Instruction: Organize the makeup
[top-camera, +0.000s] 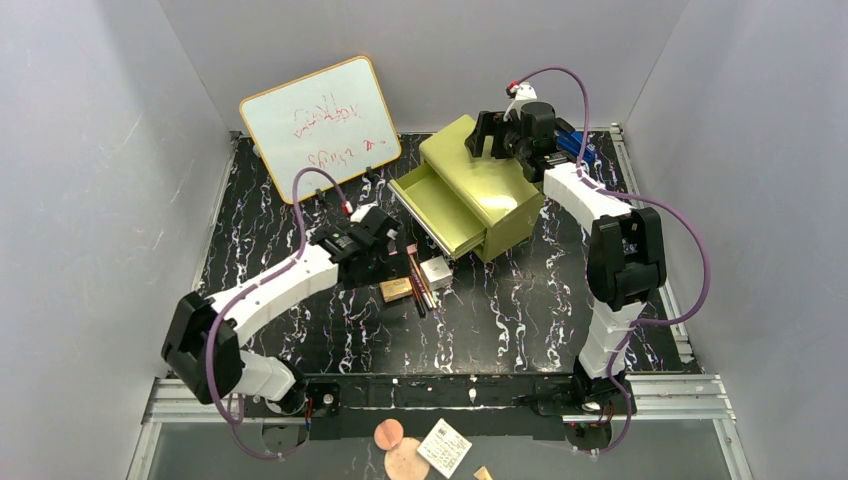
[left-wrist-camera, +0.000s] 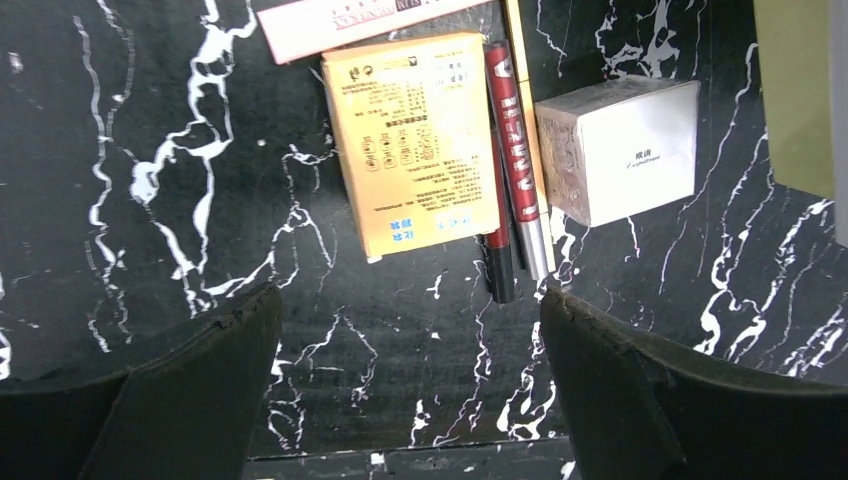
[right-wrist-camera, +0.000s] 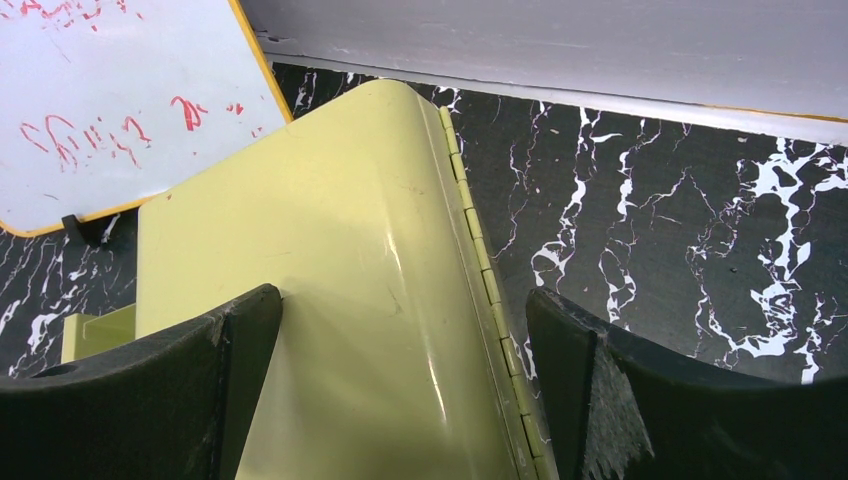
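The makeup lies in a cluster on the black marble table. In the left wrist view it is a tan-orange palette (left-wrist-camera: 415, 140), a pink case (left-wrist-camera: 350, 20) at the top edge, dark-red (left-wrist-camera: 515, 140), black (left-wrist-camera: 498, 272) and tan (left-wrist-camera: 520, 50) pencils side by side, and a white square box (left-wrist-camera: 620, 145). The top view shows the palette (top-camera: 397, 290), pencils (top-camera: 418, 285) and box (top-camera: 435, 273). My left gripper (left-wrist-camera: 410, 310) (top-camera: 385, 250) is open and empty, hovering just short of the cluster. My right gripper (right-wrist-camera: 405, 330) (top-camera: 485, 135) is open, straddling the hinged back edge of the chest top.
The olive-yellow drawer chest (top-camera: 490, 185) (right-wrist-camera: 350, 280) stands at the back centre with its drawer (top-camera: 430, 205) pulled open towards the makeup; its corner shows in the left wrist view (left-wrist-camera: 795, 90). A whiteboard with red writing (top-camera: 320, 125) (right-wrist-camera: 110, 100) leans at the back left. Grey walls enclose the table.
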